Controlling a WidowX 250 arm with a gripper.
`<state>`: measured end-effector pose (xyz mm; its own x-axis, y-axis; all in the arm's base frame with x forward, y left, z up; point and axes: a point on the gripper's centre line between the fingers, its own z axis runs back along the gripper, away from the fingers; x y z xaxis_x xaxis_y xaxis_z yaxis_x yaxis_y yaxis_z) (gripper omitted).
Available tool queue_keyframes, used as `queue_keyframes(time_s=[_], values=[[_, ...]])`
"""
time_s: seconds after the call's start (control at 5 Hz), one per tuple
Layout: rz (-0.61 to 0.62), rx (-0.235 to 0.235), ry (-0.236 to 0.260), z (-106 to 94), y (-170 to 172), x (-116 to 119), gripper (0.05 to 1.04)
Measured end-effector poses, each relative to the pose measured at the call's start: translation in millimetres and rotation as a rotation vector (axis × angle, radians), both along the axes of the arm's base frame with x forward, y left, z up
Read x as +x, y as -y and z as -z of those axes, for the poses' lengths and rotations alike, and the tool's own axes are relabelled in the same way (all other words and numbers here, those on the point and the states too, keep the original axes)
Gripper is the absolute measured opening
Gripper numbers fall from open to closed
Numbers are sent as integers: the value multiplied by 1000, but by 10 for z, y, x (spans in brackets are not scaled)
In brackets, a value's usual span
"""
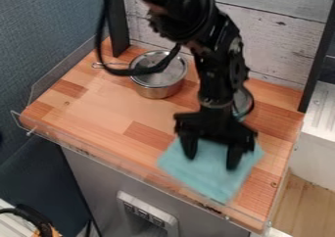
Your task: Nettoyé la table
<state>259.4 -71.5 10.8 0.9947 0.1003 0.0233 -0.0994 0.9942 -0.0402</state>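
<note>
Gripper right over the blue cloth, fingers apart, close to the table's front edge! Broad running room of wood between cloth and metal pot.

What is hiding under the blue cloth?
The blue cloth lies on the wooden tabletop, and wood shows beside it. Whatever is right underneath is covered, so I can't tell if anything is hiding there. The black pincer is over the cloth.
</note>
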Motion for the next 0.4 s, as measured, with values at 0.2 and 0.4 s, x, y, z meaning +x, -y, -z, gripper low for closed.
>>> queue_keyframes(time_s=[0.2, 0.4], values=[[-10, -6, 142, -428, -47, -19, 1000], [-9, -35, 186, -668, -107, -69, 1000]])
